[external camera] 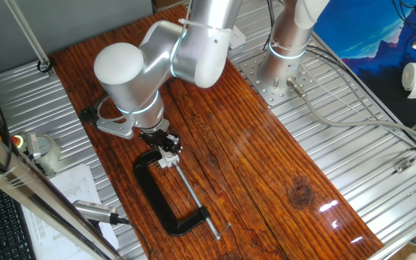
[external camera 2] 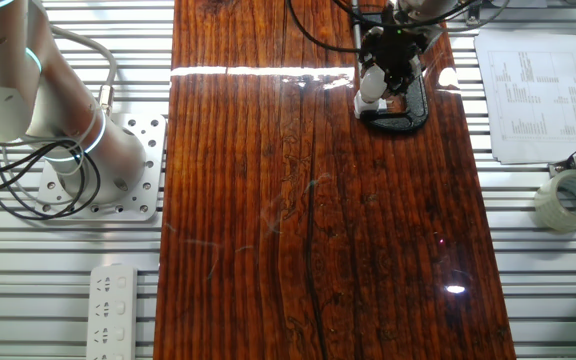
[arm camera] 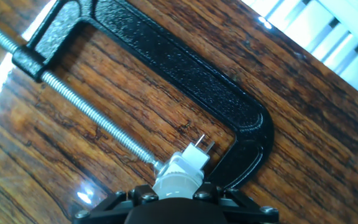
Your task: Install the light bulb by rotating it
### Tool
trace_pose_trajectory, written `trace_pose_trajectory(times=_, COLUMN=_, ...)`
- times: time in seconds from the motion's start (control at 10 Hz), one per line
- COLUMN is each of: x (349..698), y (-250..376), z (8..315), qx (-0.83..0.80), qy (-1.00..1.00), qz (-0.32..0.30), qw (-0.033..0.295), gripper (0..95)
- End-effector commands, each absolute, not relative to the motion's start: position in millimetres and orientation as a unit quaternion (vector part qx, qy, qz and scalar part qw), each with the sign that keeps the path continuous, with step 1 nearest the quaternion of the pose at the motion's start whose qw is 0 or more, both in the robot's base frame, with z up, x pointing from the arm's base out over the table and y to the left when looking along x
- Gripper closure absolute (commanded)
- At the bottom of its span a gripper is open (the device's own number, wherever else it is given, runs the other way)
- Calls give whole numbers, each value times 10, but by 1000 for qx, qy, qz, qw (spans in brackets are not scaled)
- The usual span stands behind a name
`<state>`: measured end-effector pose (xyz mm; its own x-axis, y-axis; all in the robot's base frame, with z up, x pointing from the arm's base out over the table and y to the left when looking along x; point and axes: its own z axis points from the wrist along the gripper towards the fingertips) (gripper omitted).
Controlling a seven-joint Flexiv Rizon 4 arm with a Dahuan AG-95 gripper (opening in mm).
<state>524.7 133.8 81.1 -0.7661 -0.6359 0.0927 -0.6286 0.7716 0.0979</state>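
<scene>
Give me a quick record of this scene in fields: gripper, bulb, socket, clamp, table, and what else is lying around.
gripper: gripper low over the clamped socket, closed around the light bulb
light bulb: whitish, sitting at the socket, seating depth not visible
socket: small white socket block held in the clamp, two metal pins sticking out
clamp: black C-clamp lying flat, threaded screw pressing the socket against its end
table: dark wooden board on a metal slatted bench
nearby: tape roll, printed sheet, power strip
</scene>
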Motion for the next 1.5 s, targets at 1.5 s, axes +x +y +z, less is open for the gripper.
trace_pose_trajectory(times=1.5, x=5248, y=1305, z=808, qx=134, qy=-988, qz=-34, qw=65, gripper=760)
